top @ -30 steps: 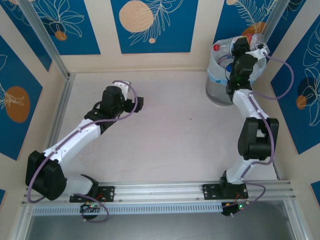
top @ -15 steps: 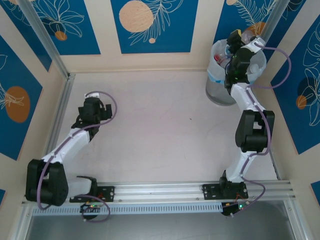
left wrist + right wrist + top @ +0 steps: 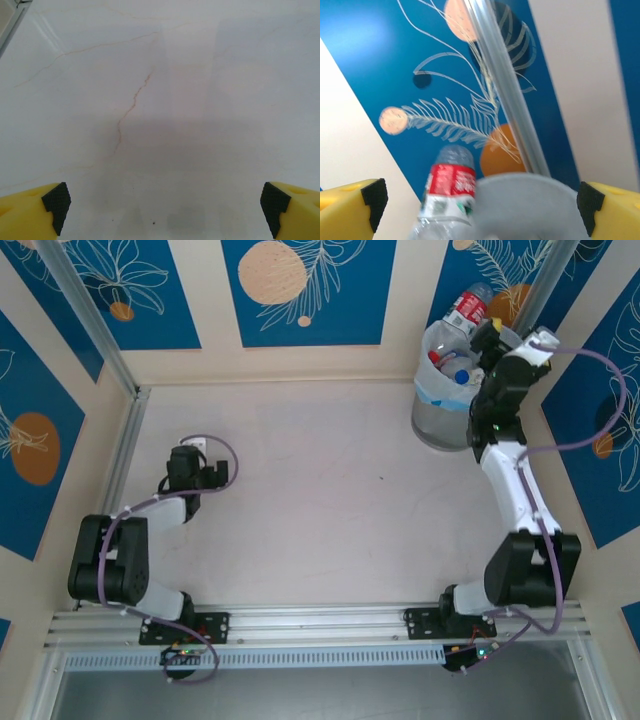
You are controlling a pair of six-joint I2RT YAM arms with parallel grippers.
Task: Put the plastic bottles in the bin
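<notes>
Standing in the far right corner of the tabletop point(image 3: 330, 490), the grey bin point(image 3: 432, 425) with its pale bag liner point(image 3: 428, 390) holds several plastic bottles. A red-labelled bottle point(image 3: 467, 310) juts above the bin's far rim, and a red cap point(image 3: 434, 357) and a blue cap point(image 3: 462, 375) show inside. The right arm reaches to the bin's right side. The right gripper point(image 3: 481, 200) is spread wide and grips nothing; in its wrist view the red-labelled bottle and a blurred grey shape point(image 3: 525, 200) lie between the fingers, touching neither. The left arm is folded near the tabletop's left edge. The left gripper point(image 3: 165, 210) is likewise spread wide and empty above bare tabletop.
</notes>
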